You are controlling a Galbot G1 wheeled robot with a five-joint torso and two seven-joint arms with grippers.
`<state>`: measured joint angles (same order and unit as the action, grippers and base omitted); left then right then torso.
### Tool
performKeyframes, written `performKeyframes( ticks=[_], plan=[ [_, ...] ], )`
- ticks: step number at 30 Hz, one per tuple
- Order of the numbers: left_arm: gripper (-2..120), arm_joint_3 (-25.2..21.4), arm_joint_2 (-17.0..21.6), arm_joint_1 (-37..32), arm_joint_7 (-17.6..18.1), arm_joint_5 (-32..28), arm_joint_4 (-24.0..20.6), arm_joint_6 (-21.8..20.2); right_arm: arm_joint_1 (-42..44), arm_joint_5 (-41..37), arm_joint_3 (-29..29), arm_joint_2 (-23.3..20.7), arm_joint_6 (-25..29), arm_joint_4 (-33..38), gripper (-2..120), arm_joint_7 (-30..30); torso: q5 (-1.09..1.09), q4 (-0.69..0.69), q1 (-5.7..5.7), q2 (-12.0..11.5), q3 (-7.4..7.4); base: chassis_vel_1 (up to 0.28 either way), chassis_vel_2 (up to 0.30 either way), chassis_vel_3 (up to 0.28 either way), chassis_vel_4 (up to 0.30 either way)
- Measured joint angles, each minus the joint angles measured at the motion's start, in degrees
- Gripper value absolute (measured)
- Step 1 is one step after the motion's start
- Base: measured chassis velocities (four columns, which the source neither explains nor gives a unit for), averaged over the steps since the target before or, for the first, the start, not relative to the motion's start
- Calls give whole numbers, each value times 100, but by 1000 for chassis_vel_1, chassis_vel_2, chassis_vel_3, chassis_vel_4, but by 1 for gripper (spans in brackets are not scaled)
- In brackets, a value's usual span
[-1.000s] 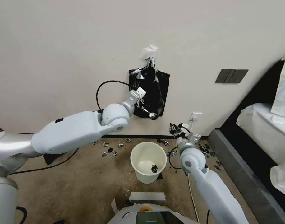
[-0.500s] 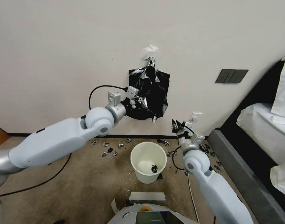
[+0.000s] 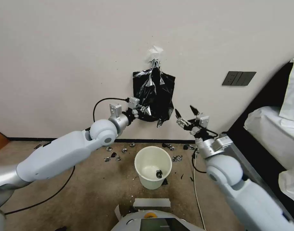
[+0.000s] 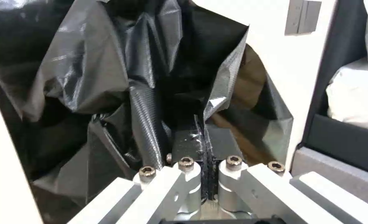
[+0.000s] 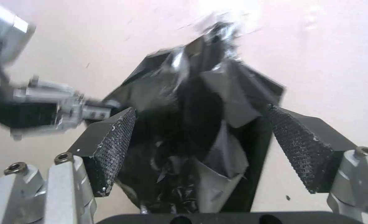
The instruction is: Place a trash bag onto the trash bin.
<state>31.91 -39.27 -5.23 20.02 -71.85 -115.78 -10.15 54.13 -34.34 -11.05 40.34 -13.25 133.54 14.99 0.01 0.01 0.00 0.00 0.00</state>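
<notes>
A wrinkled, glossy black trash bag (image 3: 149, 93) (image 4: 109, 68) (image 5: 200, 102) hangs at the front of a flat black sheaf (image 3: 168, 96) held by a silver clip (image 3: 155, 63) on the wall. My left gripper (image 3: 139, 111) (image 4: 201, 124) is shut on the bag's lower left fold. My right gripper (image 3: 186, 111) (image 5: 200, 109) stands open just right of the bag's bottom, apart from it, its pads (image 5: 113, 143) facing the plastic. The cream trash bin (image 3: 153, 183) stands upright on the floor below, with a small black scrap (image 3: 159, 174) inside.
Black and silver scraps (image 3: 116, 154) litter the floor along the wall. A dark switch plate (image 3: 239, 78) and a white socket (image 3: 203, 120) are on the wall to the right. A bed (image 3: 272, 134) with a dark frame lies at the right. A black cable (image 3: 41, 200) hangs from my left arm.
My right arm has risen from near the floor to the bag's lower right, fingers spread wider. My left arm has turned and its gripper now grips the bag's lower left.
</notes>
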Motion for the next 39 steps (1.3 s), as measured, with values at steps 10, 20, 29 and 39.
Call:
performKeyframes(
  ticks=[10,20,29,39],
  plan=[
    [0,44,-121,69,21,0,41,0,-1389,-443,1120,-227,-204,-493,81,366,-1,-1,0,0,0,0,0,0,0],
    [0,82,-179,113,30,-4,69,-12,-1983,-657,1821,-169,-324,-714,83,614,-2,-1,0,0,0,0,0,0,0],
    [0,83,-189,102,33,-4,53,-15,-2394,-1041,2270,-52,-402,-918,83,922,-1,-1,0,0,0,0,0,0,0],
    [0,83,-215,84,34,-2,46,-17,-2883,-1361,2653,53,-537,-1315,83,1212,-2,-1,0,0,0,0,0,0,0]
  ],
)
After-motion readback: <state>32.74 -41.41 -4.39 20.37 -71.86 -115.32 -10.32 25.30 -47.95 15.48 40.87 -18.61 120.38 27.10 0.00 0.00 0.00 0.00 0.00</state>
